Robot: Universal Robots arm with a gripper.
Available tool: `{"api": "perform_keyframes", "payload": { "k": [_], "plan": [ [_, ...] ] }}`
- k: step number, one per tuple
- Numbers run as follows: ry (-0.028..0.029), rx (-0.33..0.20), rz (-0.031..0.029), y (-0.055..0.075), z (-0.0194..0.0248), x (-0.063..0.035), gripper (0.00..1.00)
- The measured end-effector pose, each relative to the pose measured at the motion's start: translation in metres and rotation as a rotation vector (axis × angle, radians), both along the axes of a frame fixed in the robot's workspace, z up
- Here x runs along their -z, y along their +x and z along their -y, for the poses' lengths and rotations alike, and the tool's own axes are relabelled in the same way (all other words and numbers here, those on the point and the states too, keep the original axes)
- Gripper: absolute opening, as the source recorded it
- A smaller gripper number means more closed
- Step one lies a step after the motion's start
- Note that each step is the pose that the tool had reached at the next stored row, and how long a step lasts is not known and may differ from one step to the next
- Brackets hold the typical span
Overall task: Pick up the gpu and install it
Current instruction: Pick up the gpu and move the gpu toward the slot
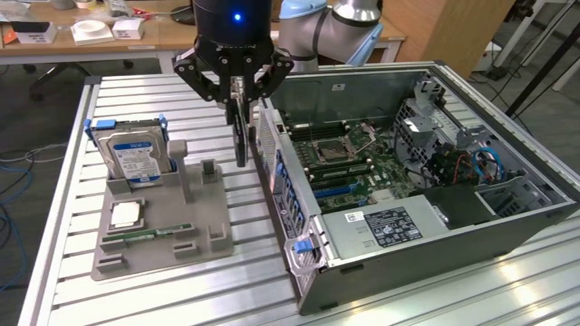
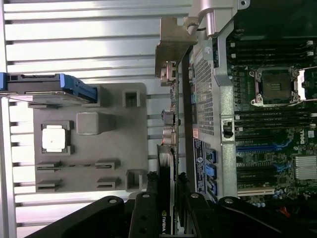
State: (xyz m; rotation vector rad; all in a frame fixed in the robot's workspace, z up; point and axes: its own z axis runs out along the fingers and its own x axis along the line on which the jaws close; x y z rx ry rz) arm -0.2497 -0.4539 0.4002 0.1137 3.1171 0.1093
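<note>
Above slatted table (image 1: pixel 154 302), tool (image 1: pixel 239 102) clamps gpu (image 1: pixel 241 139) upright between tray (image 1: pixel 168 221) and case wall (image 1: pixel 269 149).

Bright, even room light.
Glare streaks the slatted table (image 1: pixel 507 285), its slats wash pale in the wrist view, and the computer case (image 1: pixel 426 268) holds shadow inside.

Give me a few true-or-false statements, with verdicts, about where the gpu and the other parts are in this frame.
1. The fingers grip the gpu, which hangs on edge. True.
2. The gpu is already seated inside the computer case. False: it hangs outside, between the gray holder and the case's wall.
3. The hard drive stands upright in the gray holder. True.
4. The green memory stick lies inside the computer case. False: it lies in the gray holder.
</note>
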Motion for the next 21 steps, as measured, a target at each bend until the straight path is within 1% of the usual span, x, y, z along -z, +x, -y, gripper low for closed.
{"api": "perform_keyframes", "payload": {
  "k": [9,17,21],
  "plan": [
    [0.0000,0.000,0.0000,0.0009,0.0000,-0.0004,0.26],
    [-0.0001,0.000,0.0000,0.0009,0.0000,-0.0073,0.26],
    [0.0001,0.000,0.0001,0.0009,0.0000,-0.0076,0.26]
  ]
}}
